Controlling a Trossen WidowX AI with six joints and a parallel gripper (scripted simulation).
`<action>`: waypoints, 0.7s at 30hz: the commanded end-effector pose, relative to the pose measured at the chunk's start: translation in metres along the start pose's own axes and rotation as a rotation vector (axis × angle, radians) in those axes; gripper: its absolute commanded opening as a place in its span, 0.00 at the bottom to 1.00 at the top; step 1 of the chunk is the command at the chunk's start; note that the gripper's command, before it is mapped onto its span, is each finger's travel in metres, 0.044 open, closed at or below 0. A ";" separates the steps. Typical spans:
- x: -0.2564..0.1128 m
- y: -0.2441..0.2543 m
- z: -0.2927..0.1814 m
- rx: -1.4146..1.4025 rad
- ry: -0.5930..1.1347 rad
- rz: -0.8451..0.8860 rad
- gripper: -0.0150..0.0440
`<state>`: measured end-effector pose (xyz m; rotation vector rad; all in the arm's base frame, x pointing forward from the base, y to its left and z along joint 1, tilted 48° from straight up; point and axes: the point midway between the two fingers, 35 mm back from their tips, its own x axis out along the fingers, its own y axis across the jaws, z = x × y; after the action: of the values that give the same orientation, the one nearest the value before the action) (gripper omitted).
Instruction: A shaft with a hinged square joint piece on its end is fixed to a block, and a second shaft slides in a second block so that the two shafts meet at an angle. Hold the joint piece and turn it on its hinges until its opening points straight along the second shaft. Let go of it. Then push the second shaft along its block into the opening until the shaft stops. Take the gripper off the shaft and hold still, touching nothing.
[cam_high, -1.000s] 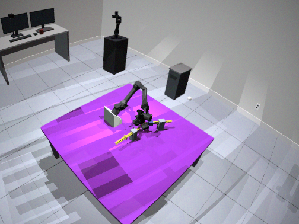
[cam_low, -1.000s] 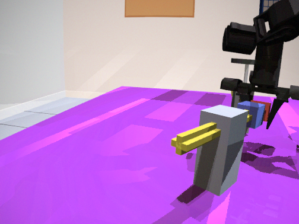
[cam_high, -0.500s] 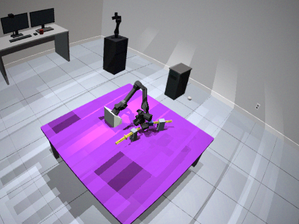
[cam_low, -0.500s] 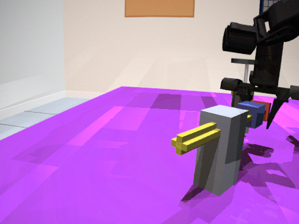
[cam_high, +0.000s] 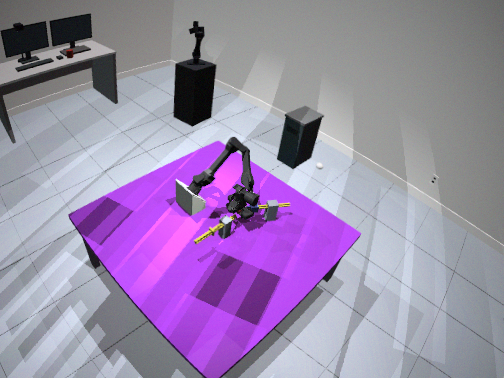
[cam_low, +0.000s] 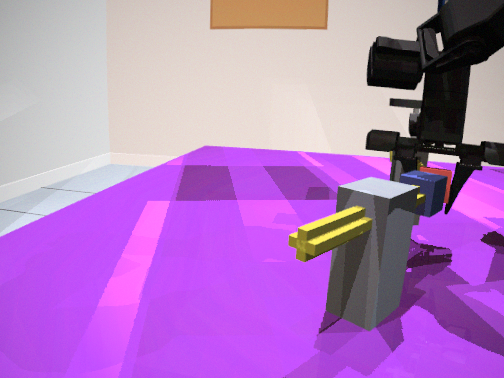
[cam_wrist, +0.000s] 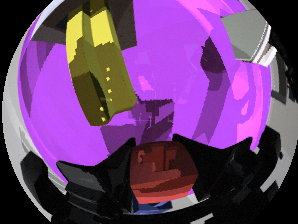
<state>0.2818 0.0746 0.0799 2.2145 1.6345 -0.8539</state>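
Observation:
The red joint piece (cam_low: 448, 184) (cam_wrist: 164, 175) is between the fingers of my gripper (cam_low: 431, 192) (cam_wrist: 154, 143), which is shut on it. A blue hinge part (cam_low: 425, 190) (cam_wrist: 150, 205) joins it to the fixed yellow shaft (cam_high: 284, 204) (cam_low: 330, 231), which runs through a grey block (cam_high: 271, 211) (cam_low: 377, 250). The red piece's opening shows as a dark recess in the wrist view. The second yellow shaft (cam_high: 204, 236) (cam_wrist: 97, 75) lies through the other grey block (cam_high: 226, 228). Its end is up and left of the red piece there, apart from it. Exact alignment is unclear.
A cross-shaped stop (cam_high: 213, 231) sits on the second shaft outside its block. A pale tilted panel (cam_high: 189, 198) (cam_wrist: 245, 37) stands on the purple table (cam_high: 150, 280) near the arm. The arm reaches over the joint from behind and hides much of it in the top view.

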 end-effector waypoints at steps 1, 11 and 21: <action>-0.002 0.004 0.000 -0.079 -0.032 -0.007 0.25; -0.005 0.011 -0.001 -0.242 -0.096 -0.008 0.25; -0.005 0.011 -0.001 -0.253 -0.099 -0.007 0.25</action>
<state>0.2915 0.0681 0.0818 1.9756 1.6087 -0.7102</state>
